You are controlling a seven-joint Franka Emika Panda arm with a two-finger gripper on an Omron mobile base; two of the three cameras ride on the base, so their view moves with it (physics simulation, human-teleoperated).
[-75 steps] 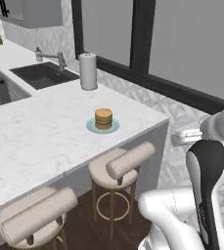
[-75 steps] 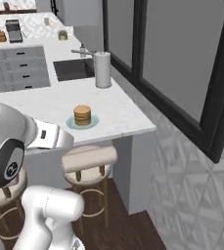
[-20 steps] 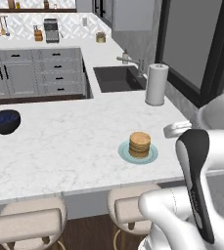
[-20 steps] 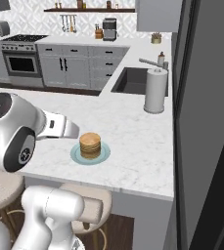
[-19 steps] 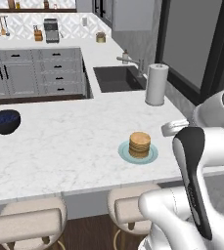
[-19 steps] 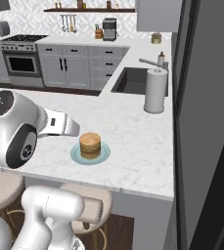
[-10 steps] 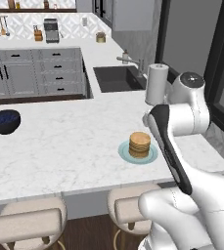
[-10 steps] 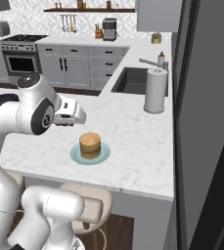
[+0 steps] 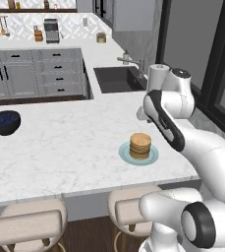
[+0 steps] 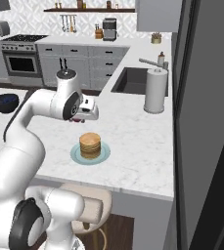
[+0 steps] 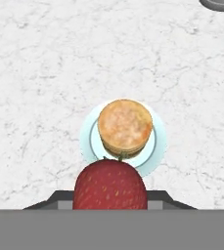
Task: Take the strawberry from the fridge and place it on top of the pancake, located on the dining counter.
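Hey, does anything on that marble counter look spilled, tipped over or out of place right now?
Nothing stands out. The pancake stack sits squarely on its plate, the bowl and paper towel roll stand upright, and the counter shows no spill.

pancake (image 9: 140,145) on dining counter (image 9: 60,152)

White veined marble dining counter (image 9: 60,152); dimpled strawberry (image 11: 110,185).
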